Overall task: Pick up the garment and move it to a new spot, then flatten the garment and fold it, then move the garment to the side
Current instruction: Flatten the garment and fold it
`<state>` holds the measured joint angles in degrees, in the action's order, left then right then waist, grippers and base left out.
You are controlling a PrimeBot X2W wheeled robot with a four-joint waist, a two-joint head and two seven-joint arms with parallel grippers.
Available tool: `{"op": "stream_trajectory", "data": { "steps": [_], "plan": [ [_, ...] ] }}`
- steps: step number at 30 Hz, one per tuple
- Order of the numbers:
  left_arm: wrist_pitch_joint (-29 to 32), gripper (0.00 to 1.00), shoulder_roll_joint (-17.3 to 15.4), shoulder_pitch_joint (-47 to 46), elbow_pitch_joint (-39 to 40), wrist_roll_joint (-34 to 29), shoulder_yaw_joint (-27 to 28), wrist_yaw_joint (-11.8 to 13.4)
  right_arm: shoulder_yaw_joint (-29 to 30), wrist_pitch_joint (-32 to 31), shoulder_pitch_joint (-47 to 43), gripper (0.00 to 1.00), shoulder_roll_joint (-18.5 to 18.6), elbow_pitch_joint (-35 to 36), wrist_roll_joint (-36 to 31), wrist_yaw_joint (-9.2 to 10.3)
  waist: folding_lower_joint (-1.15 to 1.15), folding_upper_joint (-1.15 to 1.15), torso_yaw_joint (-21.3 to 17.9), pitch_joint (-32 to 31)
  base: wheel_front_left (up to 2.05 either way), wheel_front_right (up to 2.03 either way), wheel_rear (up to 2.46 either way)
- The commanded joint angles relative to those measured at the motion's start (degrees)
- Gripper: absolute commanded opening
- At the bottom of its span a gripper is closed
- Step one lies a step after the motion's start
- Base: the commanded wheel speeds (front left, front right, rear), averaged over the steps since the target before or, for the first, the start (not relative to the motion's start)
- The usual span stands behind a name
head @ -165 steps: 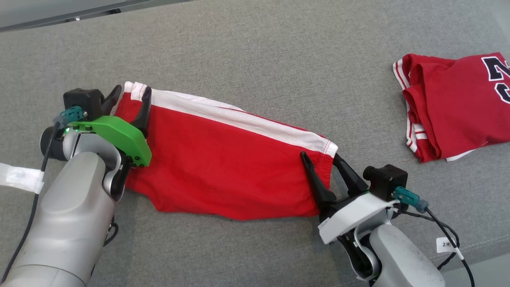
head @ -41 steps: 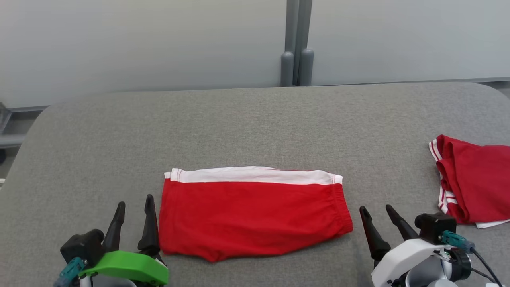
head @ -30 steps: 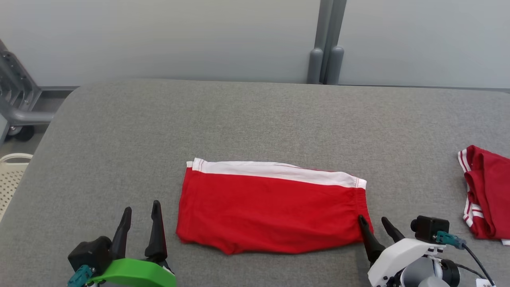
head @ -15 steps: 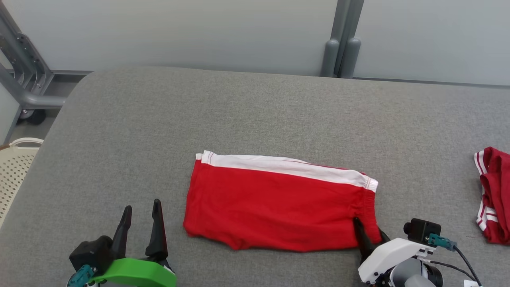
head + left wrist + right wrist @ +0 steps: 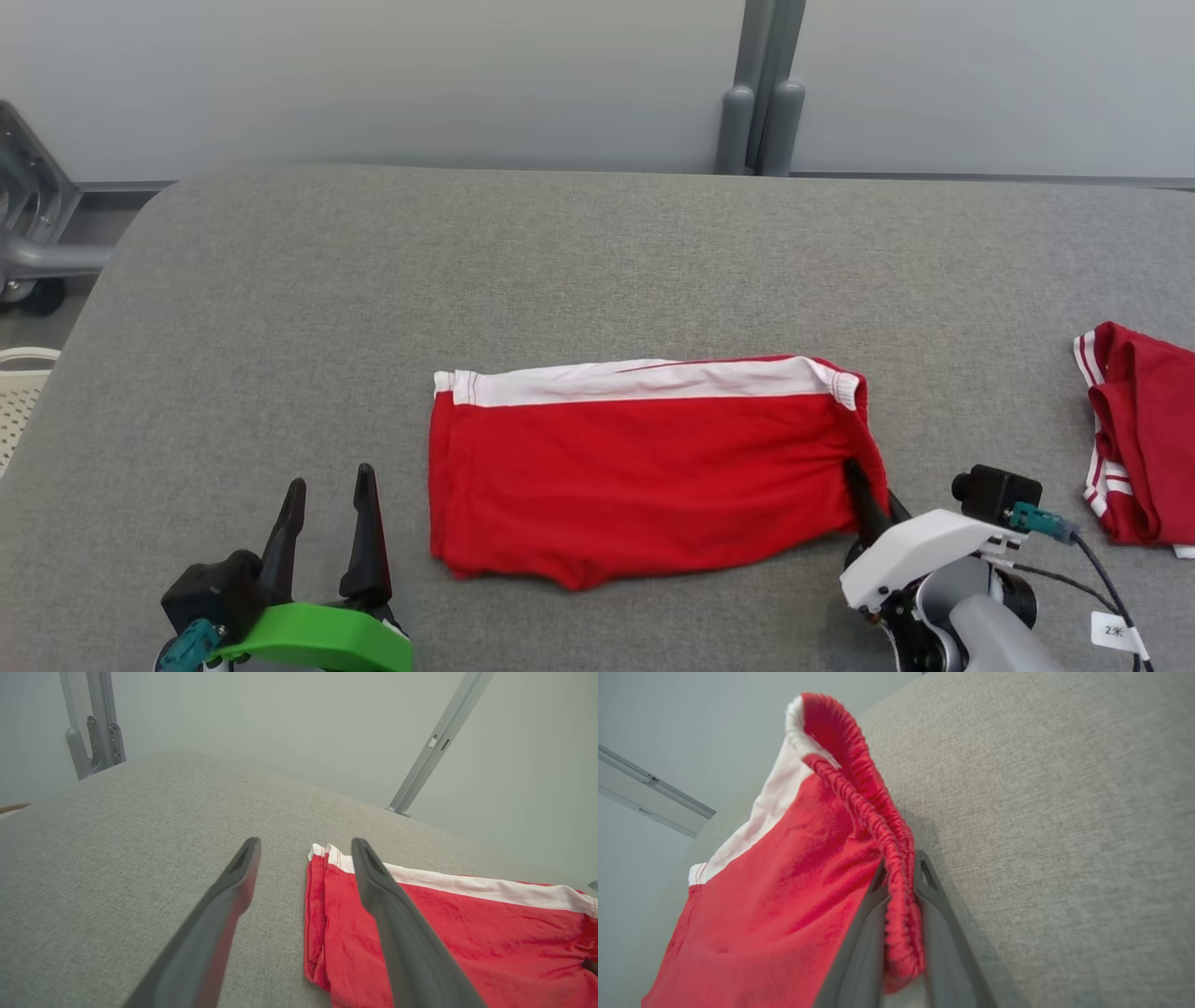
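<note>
While right gripper (image 5: 868, 485) pinched elastic waistband (image 5: 878, 826) of red shorts (image 5: 644, 467), left gripper (image 5: 330, 478) sat spread, hem (image 5: 317, 896) just right of it. Looked like folding step; next, carry waistband toward hem.

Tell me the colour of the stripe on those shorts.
White stripe on red shorts; clearest in head view.

Garment (image 5: 495, 933) cut by wrist-view edges, other red garment (image 5: 1144, 439) (folded) by right edge

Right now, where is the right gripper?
Head view, lower right: the right gripper is shut on the waistband at the right end of the red shorts, with the other red garment lying further right.
</note>
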<state>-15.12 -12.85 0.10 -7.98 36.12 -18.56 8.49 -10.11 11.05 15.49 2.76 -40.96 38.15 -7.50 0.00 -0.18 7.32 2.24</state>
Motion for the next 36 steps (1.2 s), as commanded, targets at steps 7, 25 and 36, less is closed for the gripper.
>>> {"op": "stream_trajectory", "data": {
  "steps": [7,25,36],
  "plan": [
    [-0.03,1.0,0.75,0.22,0.49,-0.77,-0.22,-0.4,5.92,-6.47,-0.54,0.0,5.17,6.91,-3.66,0.01,0.0,0.18,-2.57,0.05,0.0,0.0,0.0],
    [-0.02,1.0,2.02,0.42,-0.51,-1.36,-0.95,-1.4,18.77,-24.07,-5.95,0.0,2.59,24.64,-10.2,0.01,0.0,0.18,-4.58,-1.17,0.0,0.0,0.0],
    [0.25,1.0,1.56,1.17,-0.2,-0.79,-1.41,-1.29,13.74,-27.81,-8.94,0.0,0.2,33.22,-8.3,0.0,0.0,0.18,-2.87,-2.83,0.0,0.0,0.0]
  ]
}}
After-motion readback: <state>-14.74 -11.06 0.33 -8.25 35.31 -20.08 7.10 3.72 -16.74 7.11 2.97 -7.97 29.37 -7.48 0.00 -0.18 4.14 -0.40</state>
